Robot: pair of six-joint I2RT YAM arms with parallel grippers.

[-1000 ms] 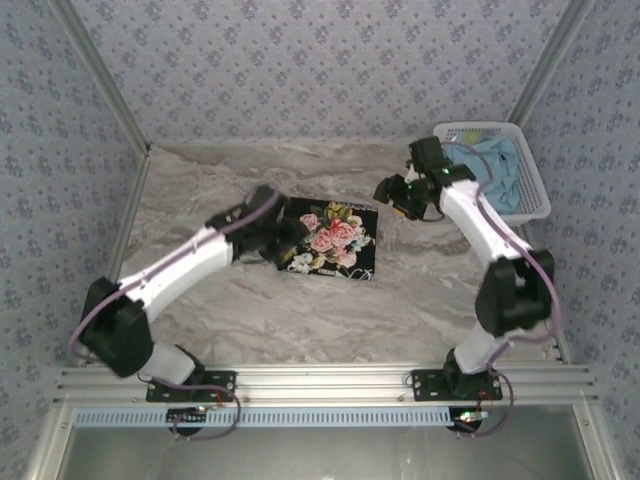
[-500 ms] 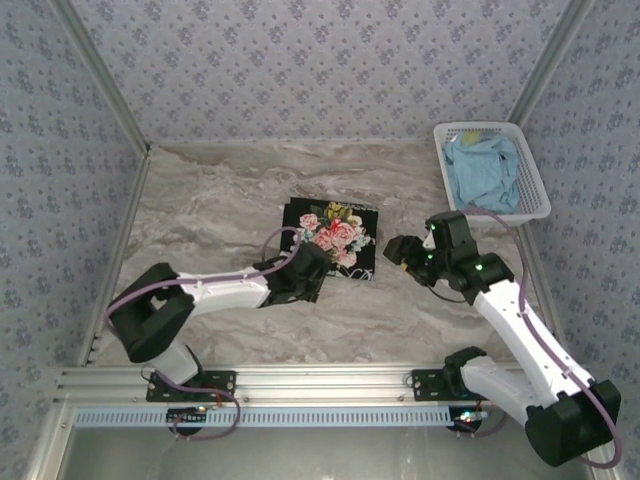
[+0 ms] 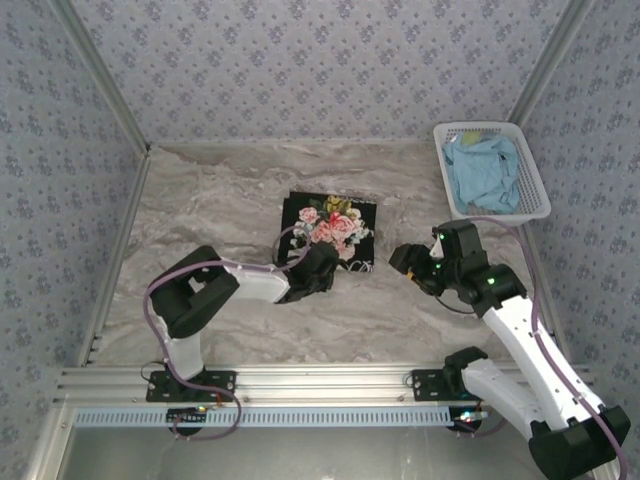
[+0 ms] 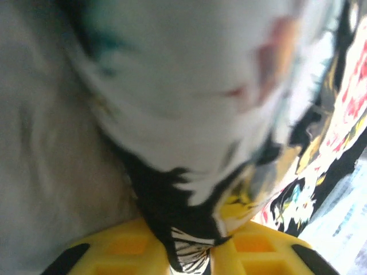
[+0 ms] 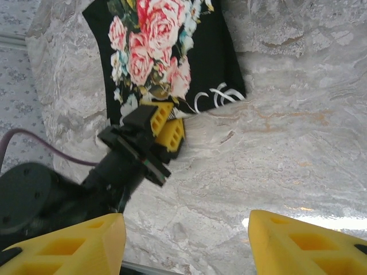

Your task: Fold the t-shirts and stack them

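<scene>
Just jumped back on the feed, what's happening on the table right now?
The left gripper is at the near edge of the folded black t-shirt, its jaws closed on a bit of the fabric. The right gripper hovers open above the marble table, to the right of that shirt, holding nothing. The light blue t-shirt lies crumpled in the white basket at the far right, not yet folded.
</scene>
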